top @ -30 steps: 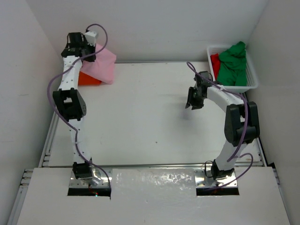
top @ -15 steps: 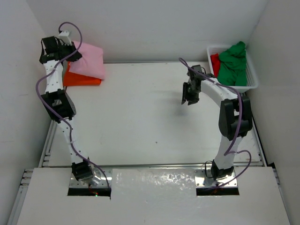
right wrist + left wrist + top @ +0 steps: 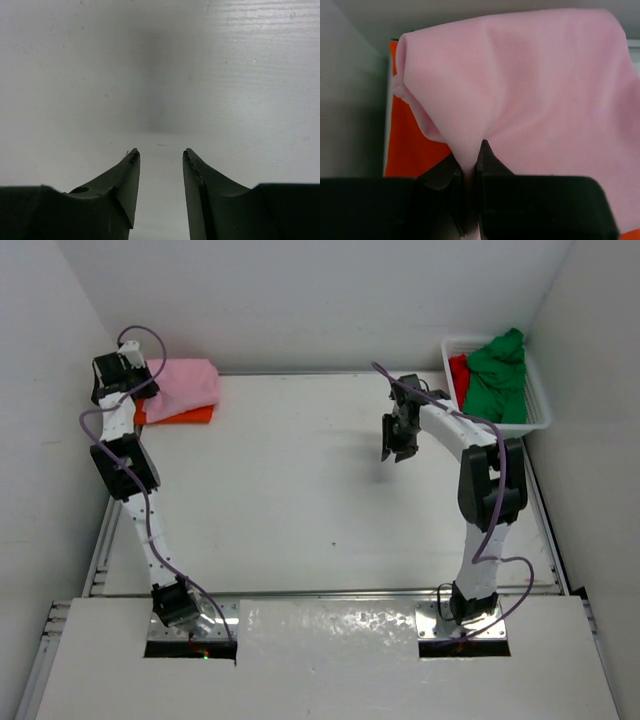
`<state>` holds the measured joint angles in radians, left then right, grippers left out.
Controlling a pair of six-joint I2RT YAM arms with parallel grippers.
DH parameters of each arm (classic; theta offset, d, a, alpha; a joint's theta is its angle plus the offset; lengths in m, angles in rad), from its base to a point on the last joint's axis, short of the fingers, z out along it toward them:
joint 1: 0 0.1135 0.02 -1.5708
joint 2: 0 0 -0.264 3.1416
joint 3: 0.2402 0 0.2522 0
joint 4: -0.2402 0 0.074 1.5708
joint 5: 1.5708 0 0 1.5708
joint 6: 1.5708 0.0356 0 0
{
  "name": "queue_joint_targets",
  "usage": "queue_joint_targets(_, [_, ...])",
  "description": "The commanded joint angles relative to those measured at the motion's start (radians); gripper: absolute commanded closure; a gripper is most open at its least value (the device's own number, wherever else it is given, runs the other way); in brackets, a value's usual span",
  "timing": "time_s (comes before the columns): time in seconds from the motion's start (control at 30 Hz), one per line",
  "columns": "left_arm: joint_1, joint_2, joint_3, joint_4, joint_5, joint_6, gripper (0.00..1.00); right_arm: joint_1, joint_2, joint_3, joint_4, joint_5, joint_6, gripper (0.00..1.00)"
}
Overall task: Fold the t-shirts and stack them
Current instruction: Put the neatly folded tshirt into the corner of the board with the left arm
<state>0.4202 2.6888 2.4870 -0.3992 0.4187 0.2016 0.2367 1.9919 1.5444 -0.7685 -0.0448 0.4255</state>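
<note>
Tabletop (image 3: 300,500) was plain matte white, faintly scuffed, boxed in by pale walls (image 3: 330,300) on the left, back and right, with a metal rail (image 3: 100,540) running along its left edge. Over in the far left corner, the left gripper (image 3: 470,159) was pinched tight on a fold of the light pink t-shirt (image 3: 535,90), the fabric squeezed right between the dark fingers. That pink shirt sat folded on top of the bright orange t-shirt (image 3: 185,416), whose edge peeked out beneath it on the near side, both close to the back wall. Across the table, the right gripper (image 3: 160,162) hung over bare surface with its jaws parted, a soft grey shadow (image 3: 160,85) on the white below. In the far right corner sat the white mesh basket (image 3: 540,412), the green t-shirt (image 3: 497,380) heaped in it and rising above the rim, the red t-shirt (image 3: 458,372) tucked at its left side.
</note>
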Motion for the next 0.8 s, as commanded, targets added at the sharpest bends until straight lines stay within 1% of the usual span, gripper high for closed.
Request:
queue_joint_targets(0.0, [0.008, -0.078, 0.016, 0.163, -0.096, 0.039, 1.00, 0.015, 0.010, 0.055, -0.017, 0.000, -0.016, 0.62])
queue_joint_targets(0.03, [0.005, -0.083, 0.009, 0.164, -0.109, 0.050, 1.00, 0.016, 0.011, 0.057, -0.015, -0.004, -0.019, 0.62])
queue_joint_targets(0.07, [0.003, -0.096, 0.000, 0.168, -0.116, 0.062, 0.93, 0.018, 0.013, 0.057, -0.014, -0.006, -0.019, 0.61])
queue_joint_targets(0.1, [-0.004, -0.106, -0.014, 0.172, -0.129, 0.085, 0.76, 0.018, 0.013, 0.057, -0.012, -0.007, -0.021, 0.61])
queue_joint_targets(0.13, [-0.008, -0.112, -0.037, 0.180, -0.144, 0.093, 0.67, 0.019, 0.013, 0.056, -0.012, -0.010, -0.021, 0.61])
queue_joint_targets(0.17, [-0.009, -0.119, -0.040, 0.181, -0.149, 0.099, 0.50, 0.019, 0.013, 0.056, -0.012, -0.013, -0.025, 0.61])
queue_joint_targets(0.23, [-0.012, -0.122, -0.040, 0.180, -0.162, 0.102, 0.29, 0.019, 0.015, 0.054, -0.012, -0.015, -0.030, 0.61])
queue_joint_targets(0.27, [-0.015, -0.126, -0.039, 0.177, -0.182, 0.102, 0.11, 0.019, 0.015, 0.052, -0.011, -0.017, -0.031, 0.61])
queue_joint_targets(0.33, [-0.015, -0.138, -0.065, 0.181, -0.187, 0.102, 0.01, 0.021, 0.013, 0.052, -0.009, -0.024, -0.031, 0.61])
queue_joint_targets(0.4, [-0.021, -0.152, -0.080, 0.189, -0.222, 0.099, 0.00, 0.023, 0.012, 0.051, -0.006, -0.032, -0.031, 0.61])
queue_joint_targets(0.43, [-0.023, -0.152, -0.077, 0.175, -0.269, 0.093, 0.00, 0.023, 0.008, 0.051, -0.003, -0.035, -0.033, 0.61])
queue_joint_targets(0.57, [-0.029, -0.196, -0.083, 0.157, -0.374, 0.070, 0.01, 0.024, 0.004, 0.039, -0.002, -0.036, -0.036, 0.61])
queue_joint_targets(0.63, [-0.041, -0.233, -0.146, 0.155, -0.377, 0.088, 0.02, 0.026, 0.001, 0.025, 0.009, -0.038, -0.033, 0.61])
queue_joint_targets(0.67, [-0.067, -0.282, -0.180, 0.163, -0.373, 0.108, 0.03, 0.027, -0.002, 0.020, 0.012, -0.043, -0.030, 0.61])
queue_joint_targets(0.7, [-0.084, -0.308, -0.253, 0.166, -0.376, 0.163, 0.03, 0.026, -0.004, 0.016, 0.017, -0.046, -0.027, 0.61])
queue_joint_targets(0.77, [-0.144, -0.361, -0.305, 0.146, -0.377, 0.218, 0.04, 0.026, -0.005, 0.019, 0.017, -0.052, -0.027, 0.61])
